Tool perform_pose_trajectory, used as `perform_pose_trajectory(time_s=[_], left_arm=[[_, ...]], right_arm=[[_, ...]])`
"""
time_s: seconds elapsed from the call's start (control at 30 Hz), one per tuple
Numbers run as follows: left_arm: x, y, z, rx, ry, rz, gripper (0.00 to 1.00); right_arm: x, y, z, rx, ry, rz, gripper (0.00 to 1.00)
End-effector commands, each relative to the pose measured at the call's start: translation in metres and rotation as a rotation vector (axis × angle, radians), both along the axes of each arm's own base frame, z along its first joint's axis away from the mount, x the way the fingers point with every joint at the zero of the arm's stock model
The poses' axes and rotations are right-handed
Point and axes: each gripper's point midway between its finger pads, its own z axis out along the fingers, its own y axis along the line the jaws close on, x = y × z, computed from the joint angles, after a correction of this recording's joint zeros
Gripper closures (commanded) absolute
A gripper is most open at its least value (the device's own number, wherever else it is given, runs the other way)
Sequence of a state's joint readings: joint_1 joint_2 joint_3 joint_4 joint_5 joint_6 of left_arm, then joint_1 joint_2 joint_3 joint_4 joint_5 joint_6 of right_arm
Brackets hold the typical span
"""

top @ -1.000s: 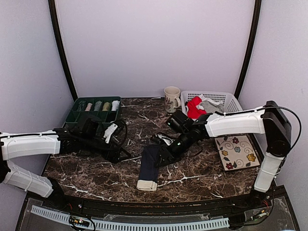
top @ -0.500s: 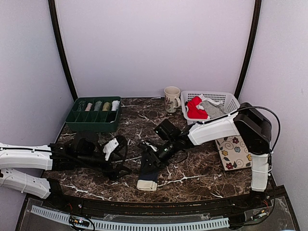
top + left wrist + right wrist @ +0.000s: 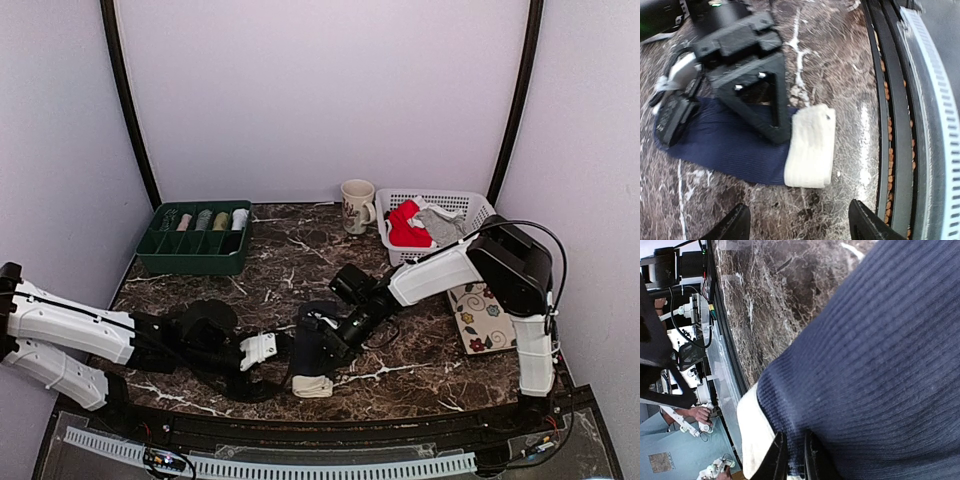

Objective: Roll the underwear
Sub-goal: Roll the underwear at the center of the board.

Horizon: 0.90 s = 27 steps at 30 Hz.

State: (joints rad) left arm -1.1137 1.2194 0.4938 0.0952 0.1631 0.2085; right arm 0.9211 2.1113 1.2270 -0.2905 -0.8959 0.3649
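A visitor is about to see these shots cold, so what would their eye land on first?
First, the navy underwear with its white waistband, lying at the near middle of the table, with the right pincer pinching its cloth. Next, the left pincer, open and close to the waistband. Then the red garment in the white basket at the far right.

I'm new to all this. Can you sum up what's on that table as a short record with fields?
Surface: dark marble table
Garment in work: navy underwear, not yet rolled, white waistband nearest the arms
Right gripper: pinching the navy cloth
Left gripper: open, empty, near the waistband
Basket: red garment, grey garment
Elsewhere: green tray, mug, floral mat
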Motion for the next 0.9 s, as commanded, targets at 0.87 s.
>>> perform_pose_trajectory(time_s=[0.87], left_arm=[[-0.003,-0.057,-0.052,0.194,-0.69,-0.26,0.59]], right_arm=[[-0.02,-0.053,-0.061,-0.203,0.023,0.059,0.91]])
